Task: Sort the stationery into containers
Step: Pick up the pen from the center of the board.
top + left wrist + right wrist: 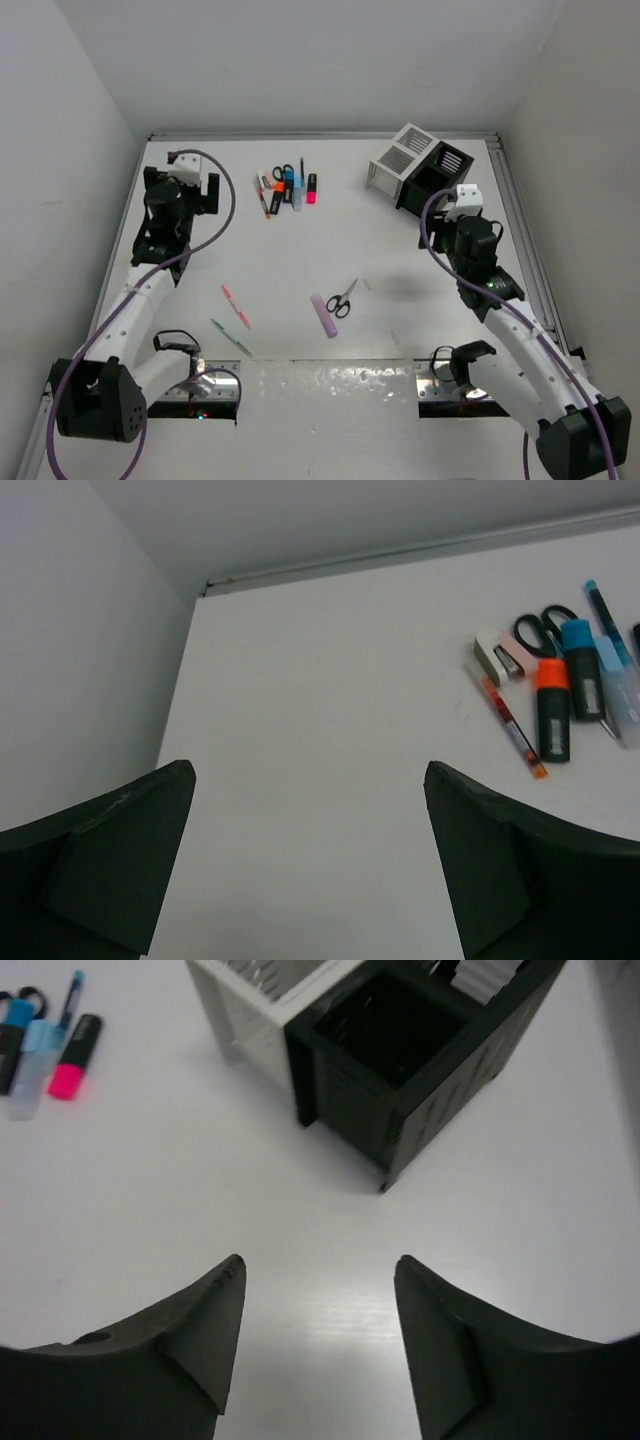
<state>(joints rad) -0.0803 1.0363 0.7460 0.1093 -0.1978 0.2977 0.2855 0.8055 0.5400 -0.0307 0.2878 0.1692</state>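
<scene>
Left gripper (308,772): is hovering with its fingers spread wide and nothing between them, far to the left of the black box (437,175).
Pink pen (236,306): is lying loose on the table (420,290), well left of the black box and much nearer the arm bases.
Green pen (230,338): is lying in the same area left of the black box, nearer the bases again.
Marker cluster: is lying well left of the black box, about as far back; a red pen (510,725), orange marker (552,705), blue marker (580,670), scissors (540,628) and pink marker (70,1055) are sitting close together.
Lilac bar (323,315): is lying left of the black box, towards the bases.
Second scissors (343,298): are lying just beside the bar, on its black-box side.
White box (392,165): is standing against the black box's left side, touching it.
Right gripper (320,1260): is hanging just in front of the black box, fingers parted wide, holding nothing.
</scene>
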